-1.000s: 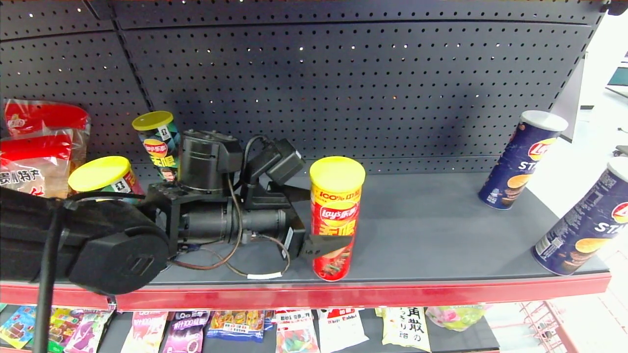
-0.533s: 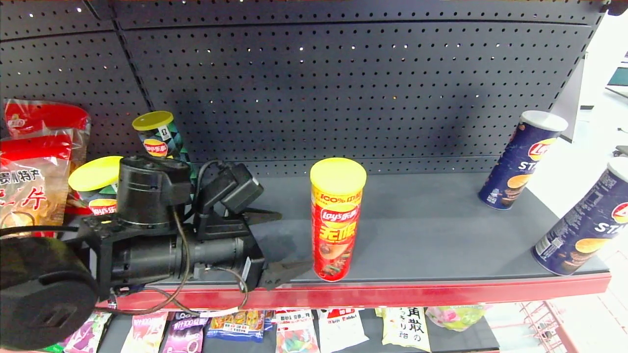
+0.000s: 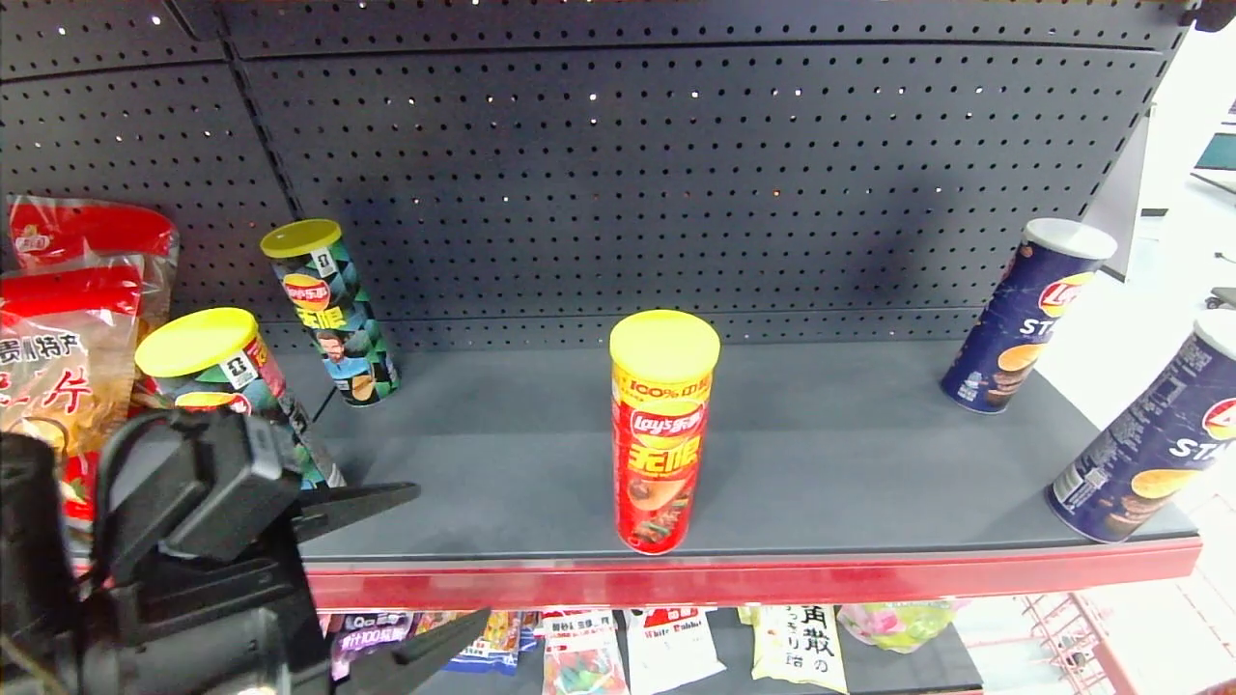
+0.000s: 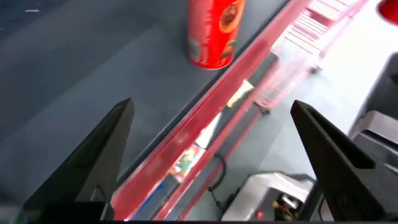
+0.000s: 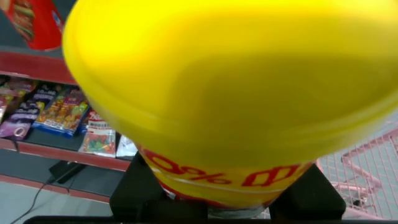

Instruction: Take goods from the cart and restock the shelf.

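A red chips can (image 3: 661,434) with a yellow lid stands upright near the front edge of the grey shelf (image 3: 830,454); it also appears in the left wrist view (image 4: 214,31) and the right wrist view (image 5: 34,22). My left gripper (image 3: 425,569) hangs open and empty to the left of that can, at the shelf's red lip; its fingers (image 4: 106,143) are spread wide. My right gripper (image 5: 227,202) is shut on a second red can (image 5: 230,93), whose yellow lid looms close to the camera.
Two teal cans (image 3: 328,309) (image 3: 217,376) stand at the shelf's left beside snack bags (image 3: 68,309). Two blue cans (image 3: 1028,314) (image 3: 1149,434) stand at the right. Packets (image 3: 666,647) fill the lower shelf. The cart's pink wire (image 5: 367,174) is beside the shelf.
My left gripper has drawn back from the red can on the shelf to the left and toward me, to the shelf's front edge. The can stays upright.
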